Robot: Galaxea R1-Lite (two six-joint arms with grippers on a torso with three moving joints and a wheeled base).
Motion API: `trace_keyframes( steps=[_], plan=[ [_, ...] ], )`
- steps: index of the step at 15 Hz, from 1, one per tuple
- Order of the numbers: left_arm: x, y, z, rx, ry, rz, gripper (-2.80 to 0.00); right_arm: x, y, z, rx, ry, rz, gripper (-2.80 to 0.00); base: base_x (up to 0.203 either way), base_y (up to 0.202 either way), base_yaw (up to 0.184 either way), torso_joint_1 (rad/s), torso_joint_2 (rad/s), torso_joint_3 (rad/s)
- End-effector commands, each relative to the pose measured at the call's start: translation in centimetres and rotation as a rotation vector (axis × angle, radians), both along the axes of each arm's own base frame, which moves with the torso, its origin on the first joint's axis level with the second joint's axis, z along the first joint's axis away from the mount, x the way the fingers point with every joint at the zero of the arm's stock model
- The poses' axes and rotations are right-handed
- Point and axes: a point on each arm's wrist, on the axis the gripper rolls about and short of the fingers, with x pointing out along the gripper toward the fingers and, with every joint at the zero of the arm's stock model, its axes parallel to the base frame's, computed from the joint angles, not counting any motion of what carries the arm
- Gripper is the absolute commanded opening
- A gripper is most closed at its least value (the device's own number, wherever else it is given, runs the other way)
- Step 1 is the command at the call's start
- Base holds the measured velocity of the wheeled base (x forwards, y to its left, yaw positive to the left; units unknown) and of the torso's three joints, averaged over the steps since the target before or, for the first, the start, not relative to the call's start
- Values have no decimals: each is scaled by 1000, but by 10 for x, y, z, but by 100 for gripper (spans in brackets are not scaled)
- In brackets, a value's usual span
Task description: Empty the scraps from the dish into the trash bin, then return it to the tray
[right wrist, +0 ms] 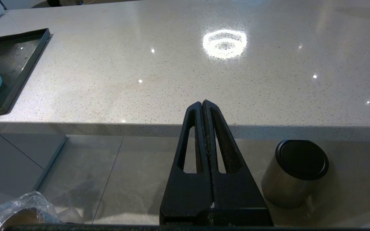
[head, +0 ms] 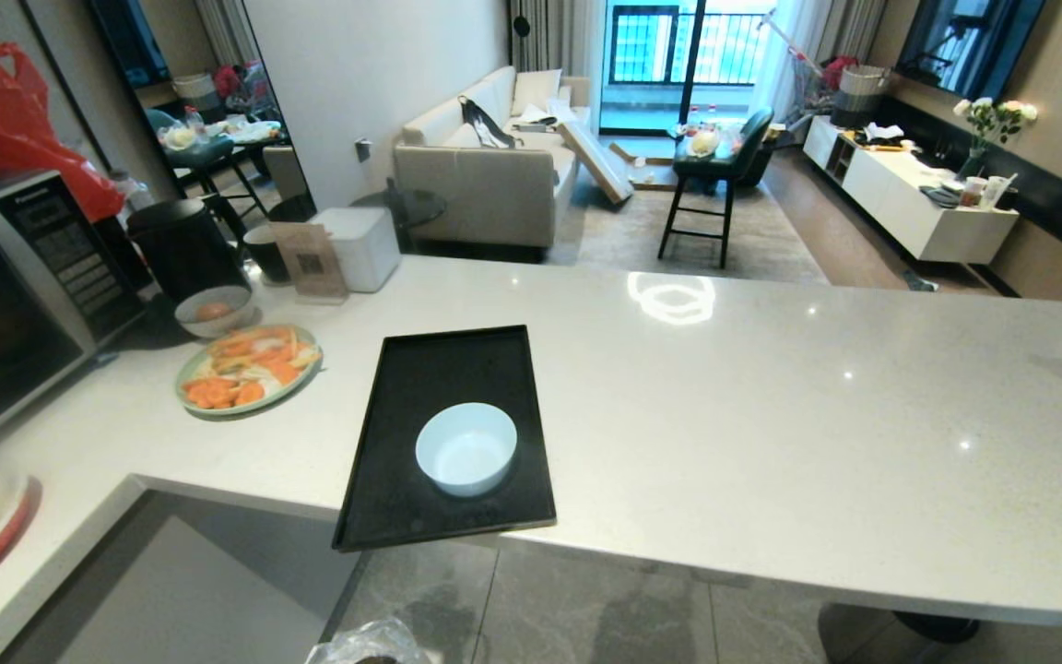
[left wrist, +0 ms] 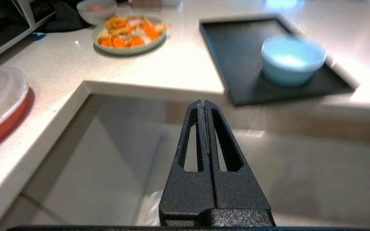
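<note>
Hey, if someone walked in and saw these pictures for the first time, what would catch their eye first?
Probably the pale blue bowl, empty, sitting at the near end of the black tray whose corner pokes over the edge of the white counter. Next, the green plate heaped with orange slices, further left by the microwave. Neither arm shows from the head; both the left gripper and right gripper are held shut, higher than the counter top.

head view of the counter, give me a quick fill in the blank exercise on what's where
1. The bowl sits on the black ____.
2. Inside, the bowl looks ____.
3. The green plate of orange slices lies on the tray's ____ side in the head view.
4. The left end effector is ____, holding nothing.

Missing words: tray; empty; left; shut
</note>
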Motion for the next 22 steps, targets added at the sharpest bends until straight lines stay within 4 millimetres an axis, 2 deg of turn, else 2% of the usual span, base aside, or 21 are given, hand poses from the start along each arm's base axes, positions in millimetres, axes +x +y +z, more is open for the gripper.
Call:
trace_keyframes(
  steps=[1,22],
  plan=[
    [-1,0,-1,50,14,2,-280,0,0,0,1,-1,0,-280,0,0,0,0,0,0],
    [0,0,0,37,-7,7,-280,0,0,0,1,0,0,-280,0,0,0,0,0,0]
  ],
)
